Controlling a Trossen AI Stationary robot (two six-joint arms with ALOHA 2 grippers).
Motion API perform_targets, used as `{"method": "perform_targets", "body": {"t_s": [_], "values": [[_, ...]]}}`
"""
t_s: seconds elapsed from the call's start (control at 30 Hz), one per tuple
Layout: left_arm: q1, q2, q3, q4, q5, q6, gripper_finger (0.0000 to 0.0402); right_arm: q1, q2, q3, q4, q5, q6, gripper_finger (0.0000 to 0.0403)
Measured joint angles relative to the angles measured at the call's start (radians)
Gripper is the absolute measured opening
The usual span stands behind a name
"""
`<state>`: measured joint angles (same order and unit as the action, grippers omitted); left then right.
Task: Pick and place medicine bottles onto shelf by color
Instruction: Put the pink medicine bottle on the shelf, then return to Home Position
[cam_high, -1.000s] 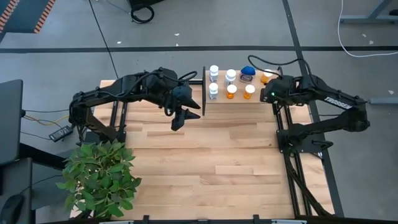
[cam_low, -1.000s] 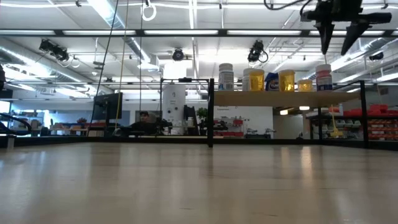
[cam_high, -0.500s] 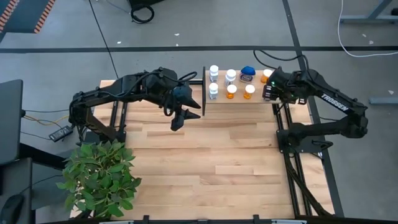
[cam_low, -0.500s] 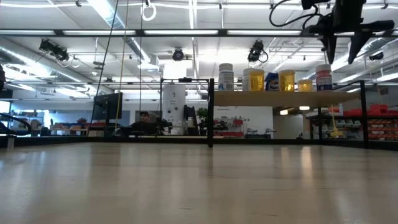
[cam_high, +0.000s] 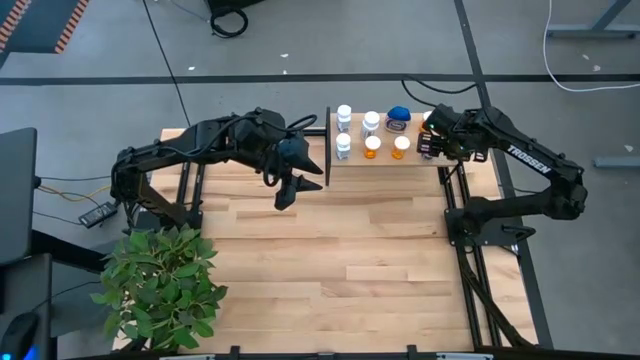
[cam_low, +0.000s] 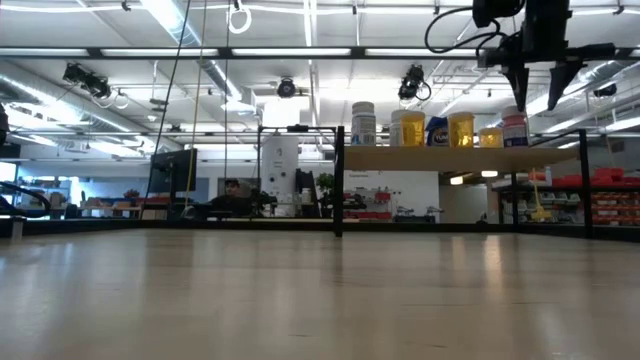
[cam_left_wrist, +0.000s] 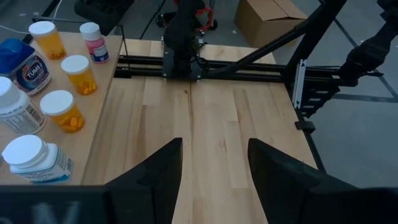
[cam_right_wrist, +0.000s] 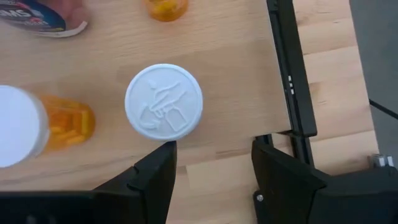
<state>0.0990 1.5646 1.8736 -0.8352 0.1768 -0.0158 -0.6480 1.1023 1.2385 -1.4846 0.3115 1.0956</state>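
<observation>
Bright, even overhead strip lighting, soft shadows, and slightly blurred near wrist-view edges.

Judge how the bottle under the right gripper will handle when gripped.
The bottle looks rigid, likely light plastic. Its round body may slip or twist between the right gripper fingers. Standing upright near the shelf edge, a nudge could tip it off.

Shelf (cam_high: 385, 160) w/ med bottles (cam_high: 372, 146) on tabletop (cam_high: 330, 260).

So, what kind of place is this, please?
Probably a robotics lab or workshop in a large industrial hall. The low view shows a high ceiling with strip lights and storage racks behind the table, and the high view shows a bare concrete floor with cables.
</observation>
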Motion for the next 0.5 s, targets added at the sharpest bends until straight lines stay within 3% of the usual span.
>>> {"method": "perform_targets", "body": {"t_s": [0.23,0.5], "values": [[0.000,0.000,0.000,-0.001,0.000,-0.012,0.0190,0.000,-0.001,0.000,-0.003,-0.005,-0.023,0.0216],[0.004,0.000,0.000,0.002,0.000,-0.032,0.0185,0.087,-0.024,0.034,-0.014,-0.196,-0.033,0.0216]]}}
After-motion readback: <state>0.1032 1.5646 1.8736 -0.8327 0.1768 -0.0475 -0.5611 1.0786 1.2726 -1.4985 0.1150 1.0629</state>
